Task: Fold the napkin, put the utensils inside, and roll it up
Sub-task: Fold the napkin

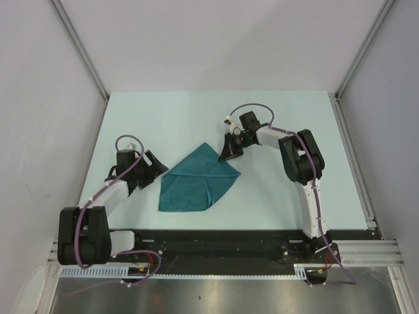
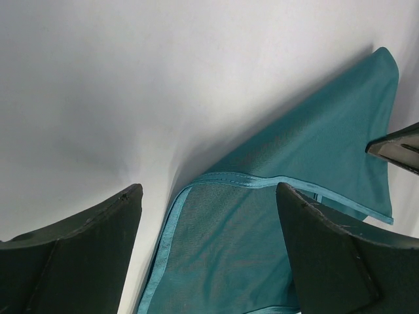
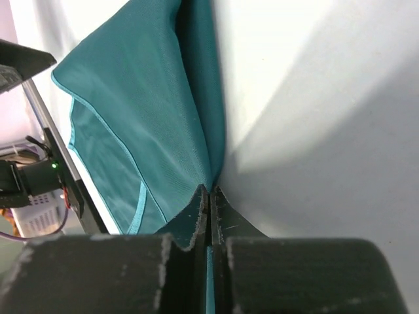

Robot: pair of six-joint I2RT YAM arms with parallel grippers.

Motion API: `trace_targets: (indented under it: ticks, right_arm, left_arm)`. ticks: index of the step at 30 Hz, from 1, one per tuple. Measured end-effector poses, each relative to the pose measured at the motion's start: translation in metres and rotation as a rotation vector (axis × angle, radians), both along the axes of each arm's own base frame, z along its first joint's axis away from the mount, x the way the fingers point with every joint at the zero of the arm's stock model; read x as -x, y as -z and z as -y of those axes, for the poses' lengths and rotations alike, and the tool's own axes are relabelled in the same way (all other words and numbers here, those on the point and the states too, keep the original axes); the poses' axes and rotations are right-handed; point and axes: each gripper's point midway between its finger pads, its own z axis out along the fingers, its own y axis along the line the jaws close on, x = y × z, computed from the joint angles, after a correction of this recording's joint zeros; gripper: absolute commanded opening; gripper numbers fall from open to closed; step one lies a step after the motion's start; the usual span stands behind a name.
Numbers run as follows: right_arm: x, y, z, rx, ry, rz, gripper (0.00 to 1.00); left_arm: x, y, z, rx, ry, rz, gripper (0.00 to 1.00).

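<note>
At the left side of the pale mint, flat-topped table (image 1: 163, 118) we see the left arm reaching in from the near left corner. Its left gripper (image 1: 155, 171) sits low over the surface with its two dark fingers (image 2: 91, 255) spread wide apart, holding nothing. Just to the right of those fingertips lies the napkin (image 1: 196, 180), a teal, slightly shiny square cloth with a lighter stitched hem. Its left corner comes close to the left gripper, though we cannot tell whether they touch. The napkin rests a little left of the table's middle, in the half toward the near edge, and it is partly doubled over itself. From above it makes a kite-like shape with one point toward the far edge, and a crease runs down its right part. In the left wrist view we see a hemmed flap lying on top of a lower layer. Further right, the right gripper (image 1: 230, 156) is down at the napkin's far right edge. Its fingers (image 3: 186, 226) are pressed together and clamped on a gathered bit of the teal cloth, which rises off the table into the pinch. The right arm bends back from there toward the near right corner.
</note>
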Motion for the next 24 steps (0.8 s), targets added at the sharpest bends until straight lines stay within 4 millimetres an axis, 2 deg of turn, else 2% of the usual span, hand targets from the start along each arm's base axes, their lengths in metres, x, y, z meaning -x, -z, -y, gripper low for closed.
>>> trace_targets:
  ticks: [5, 8, 18, 21, 24]
  right_arm:
    - [-0.001, 0.002, 0.006, -0.018, 0.058, -0.032, 0.0]
    - [0.005, 0.001, 0.019, -0.018, 0.135, -0.061, 0.0]
    - [0.026, 0.002, 0.115, 0.06, 0.625, -0.126, 0.0]
    - [0.04, 0.002, 0.12, 0.068, 0.737, -0.124, 0.0]
    - [0.058, 0.002, 0.11, 0.073, 0.812, -0.124, 0.0]
  left_arm:
    - [0.0, -0.001, 0.0, 0.0, 0.001, -0.003, 0.87]
    - [-0.006, -0.007, 0.0, 0.0, 0.002, 0.008, 0.87]
    - [-0.05, -0.035, 0.003, 0.025, 0.019, 0.093, 0.87]
    - [-0.063, -0.041, 0.006, 0.046, 0.027, 0.119, 0.86]
    - [-0.069, -0.044, 0.008, 0.059, 0.03, 0.135, 0.87]
